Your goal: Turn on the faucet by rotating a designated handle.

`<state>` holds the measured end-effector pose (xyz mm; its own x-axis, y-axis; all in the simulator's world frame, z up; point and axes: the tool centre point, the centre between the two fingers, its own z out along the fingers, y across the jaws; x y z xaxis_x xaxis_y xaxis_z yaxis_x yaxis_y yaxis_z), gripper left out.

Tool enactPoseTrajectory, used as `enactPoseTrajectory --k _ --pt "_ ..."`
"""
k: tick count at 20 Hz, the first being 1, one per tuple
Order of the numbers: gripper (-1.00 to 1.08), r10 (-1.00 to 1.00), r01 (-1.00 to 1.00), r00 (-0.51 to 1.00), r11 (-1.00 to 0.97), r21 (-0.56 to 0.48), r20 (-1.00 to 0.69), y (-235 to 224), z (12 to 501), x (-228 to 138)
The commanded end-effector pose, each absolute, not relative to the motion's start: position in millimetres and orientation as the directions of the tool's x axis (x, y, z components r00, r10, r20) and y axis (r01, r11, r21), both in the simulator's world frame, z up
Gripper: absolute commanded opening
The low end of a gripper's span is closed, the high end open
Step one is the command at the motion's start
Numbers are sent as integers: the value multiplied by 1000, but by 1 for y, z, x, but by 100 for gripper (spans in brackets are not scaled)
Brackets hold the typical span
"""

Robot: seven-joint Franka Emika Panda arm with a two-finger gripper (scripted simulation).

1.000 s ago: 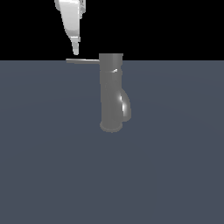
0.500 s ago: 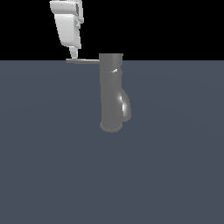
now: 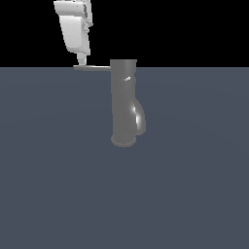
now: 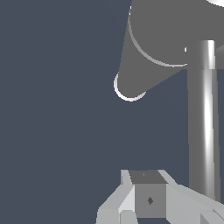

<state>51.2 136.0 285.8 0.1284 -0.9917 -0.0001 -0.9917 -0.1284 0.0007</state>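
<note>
Overhead, the white pincer (image 3: 80,62) hangs with its tips touching the far end of the handle (image 3: 92,68); whether it is clenched or released cannot be told. That thin rod juts sideways from the top of the upright faucet (image 3: 124,102) on the grey worktop (image 3: 194,194).

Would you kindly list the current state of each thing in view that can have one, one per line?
faucet: upright on its round base, spout bulge toward the exterior view's right; no water visible.
handle: level, pointing toward the exterior view's left from the top of the faucet.
gripper: pointing down, tip at the outer end of the handle; open or shut cannot be told.
</note>
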Motion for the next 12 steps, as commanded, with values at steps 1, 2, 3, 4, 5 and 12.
enactPoseTrajectory --k 1,2,3,4,5,12 --pt "-100 -992 -992 128 -128 0 0 135 286 45" --pt "-100 -992 -992 128 -128 0 0 134 286 42" --pt "-100 -992 -992 128 -128 0 0 134 286 40" --pt "-100 -992 -992 128 -128 0 0 133 286 37" --pt "-100 -992 -992 128 -128 0 0 133 286 34" --pt "-100 -992 -992 128 -128 0 0 129 286 14"
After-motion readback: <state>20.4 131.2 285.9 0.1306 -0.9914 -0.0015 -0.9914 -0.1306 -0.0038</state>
